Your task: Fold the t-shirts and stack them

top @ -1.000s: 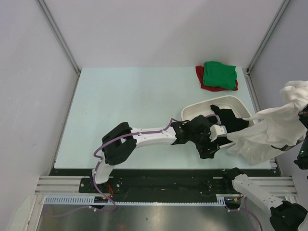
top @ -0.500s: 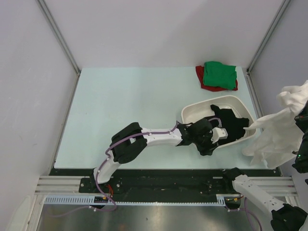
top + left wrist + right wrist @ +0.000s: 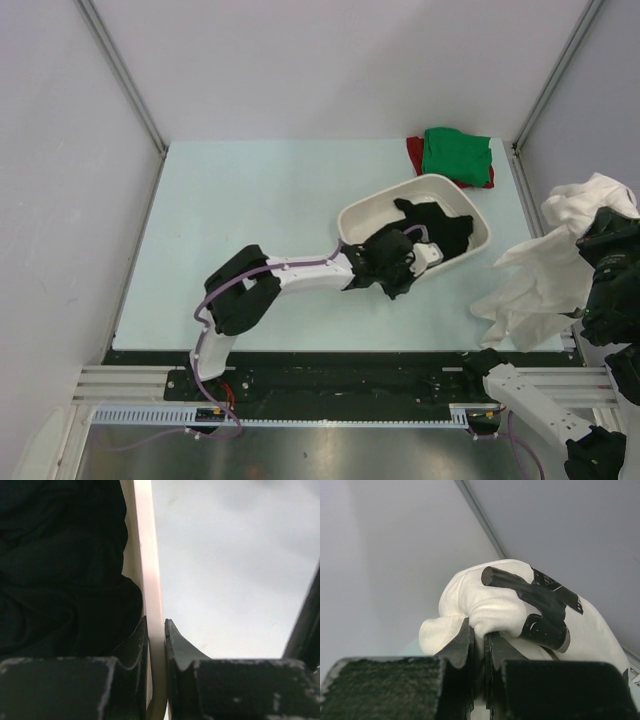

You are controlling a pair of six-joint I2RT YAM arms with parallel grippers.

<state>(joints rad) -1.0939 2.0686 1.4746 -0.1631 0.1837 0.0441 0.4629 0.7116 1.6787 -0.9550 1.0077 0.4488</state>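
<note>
**Entry: two firm grips**

The left gripper has its jaws nearly closed, pinching the wall of the white rounded plastic tray. The crumpled black cloth t-shirt lies inside, against that wall.

The right gripper is clamped on a fold of the large white cloth t-shirt, which hangs at the tabletop's right edge.

Overhead view only: the folded green cloth t-shirt lies atop the red cloth t-shirt in the far right corner. The right gripper's fingertips are hidden there.
</note>
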